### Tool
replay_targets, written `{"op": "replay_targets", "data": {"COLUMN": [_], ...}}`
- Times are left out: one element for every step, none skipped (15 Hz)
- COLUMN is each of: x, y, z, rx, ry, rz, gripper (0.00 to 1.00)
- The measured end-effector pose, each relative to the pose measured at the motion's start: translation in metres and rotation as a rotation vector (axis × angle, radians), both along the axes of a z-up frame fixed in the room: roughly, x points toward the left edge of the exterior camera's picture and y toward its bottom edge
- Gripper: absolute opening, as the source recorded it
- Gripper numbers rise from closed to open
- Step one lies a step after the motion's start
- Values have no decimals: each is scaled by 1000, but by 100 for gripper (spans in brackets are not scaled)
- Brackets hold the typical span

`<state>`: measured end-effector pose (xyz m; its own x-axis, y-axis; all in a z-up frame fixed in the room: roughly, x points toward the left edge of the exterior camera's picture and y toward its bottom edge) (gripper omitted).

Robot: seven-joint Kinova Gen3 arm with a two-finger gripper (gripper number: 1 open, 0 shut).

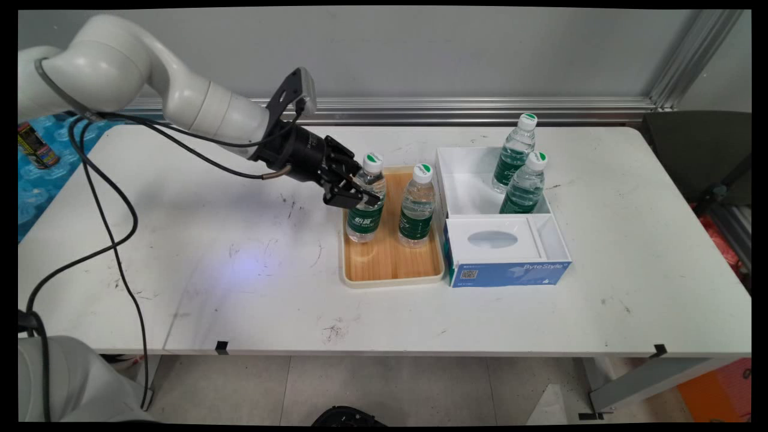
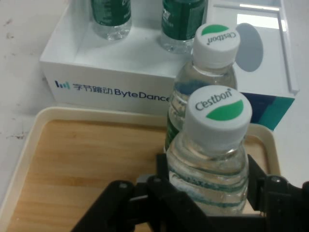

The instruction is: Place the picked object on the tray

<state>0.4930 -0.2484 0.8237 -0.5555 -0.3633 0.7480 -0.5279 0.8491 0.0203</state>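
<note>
From the hand view I read "Cestbon" on the caps (unreadable from above). My jaws [image 1: 354,193] are closed around the near bottle [image 1: 366,201] on the wooden tray [image 1: 390,270]. Four bottles total: one just beyond, two in the white box [image 1: 462,192] past it. White scuffed tabletop [image 1: 240,270], grey wall.

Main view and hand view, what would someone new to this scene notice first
The black pincer grips the left water bottle on the wooden tray at mid-table, with a second bottle standing upright beside it on the tray. Right of the tray, touching it, is a white box with two more bottles in its far compartment.
</note>
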Motion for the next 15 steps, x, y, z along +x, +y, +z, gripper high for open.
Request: {"op": "replay_targets", "data": {"x": [-1,-2,-3,-4,-5,-6,-7,-8,-9,-9,-10,-10,-10,-10,-10], "y": [-1,-2,-2,-2,-2,-2,-2,-2,-2,-2,-2,-2,-2,-1,-1], "z": [-3,-6,-9,-11,-14,-16,-17,-19,-21,-23,-24,-25,-26,-27,-28], "rx": [-3,-5,-7,-7,-8,-8,-8,-8,-9,-9,-9,-9,-9,-9,-9], "ry": [2,5,7,10,12,15,17,19,21,22,22,22,22,21,20], "rz": [-2,-6,-9,-12,-16,-20,-23,-25,-27,-29,-30,-31,-32,-33,-33], "gripper": [0,0,0,0,0,0,0,0,0,0,0,0,0,0,0]}}
